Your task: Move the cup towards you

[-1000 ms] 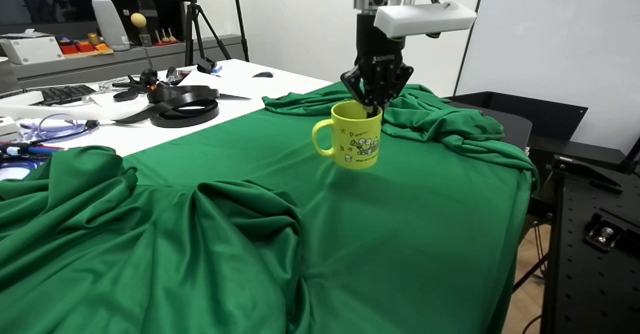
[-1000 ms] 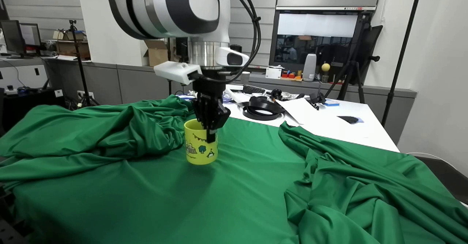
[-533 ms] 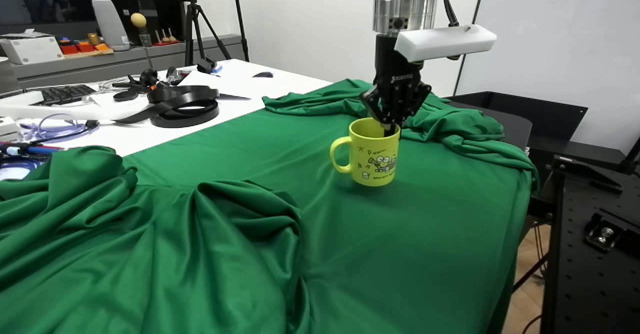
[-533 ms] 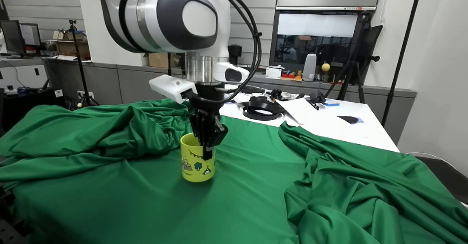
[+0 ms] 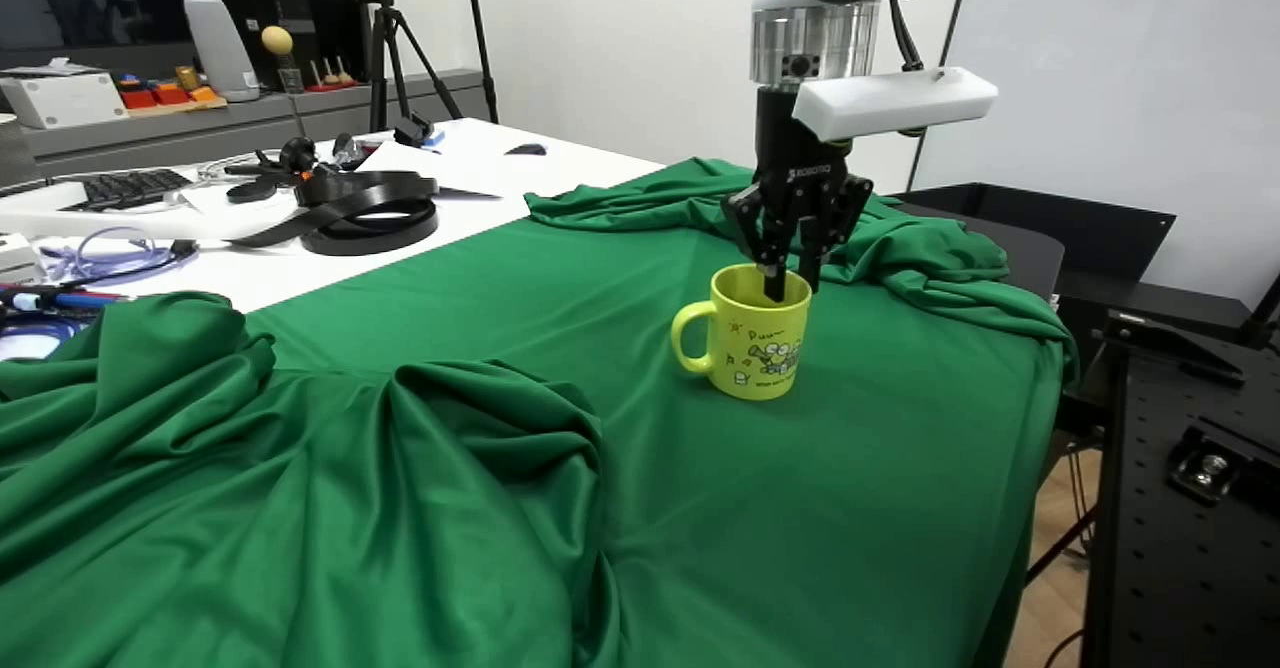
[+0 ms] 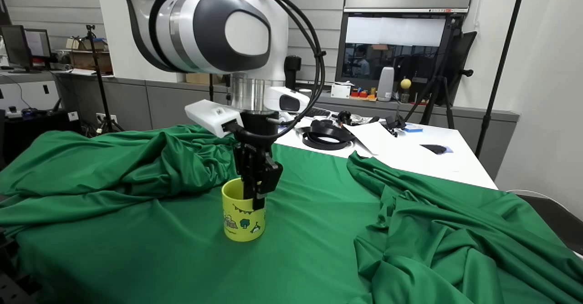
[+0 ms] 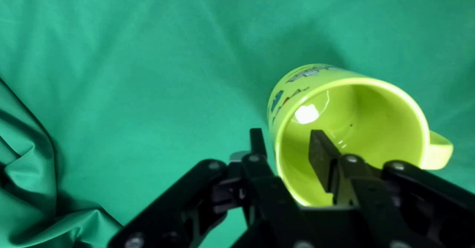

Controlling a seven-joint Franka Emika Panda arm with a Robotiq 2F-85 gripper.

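Note:
The yellow-green cup (image 5: 752, 360) stands upright on the green cloth in both exterior views (image 6: 243, 225). Its loop handle (image 5: 690, 338) points away from my gripper. My gripper (image 5: 792, 286) points down at the cup's rim, with one finger inside the cup and one outside; it also shows in an exterior view (image 6: 254, 199). In the wrist view, my gripper (image 7: 286, 134) is open, with a gap between each finger and the wall of the cup (image 7: 386, 110). The handle is at the right there. The cup's far base edge is hidden.
Green cloth (image 5: 850, 508) covers the table, with bunched folds (image 5: 500, 438) on one side and more folds (image 6: 423, 245) on another. Black straps (image 5: 370, 218), cables and a keyboard (image 5: 130, 188) lie on the white table part beyond the cloth.
My gripper has carried the cup sideways and lowered it onto the cloth. Its fingers, shut on the cup's wall before, have now opened.

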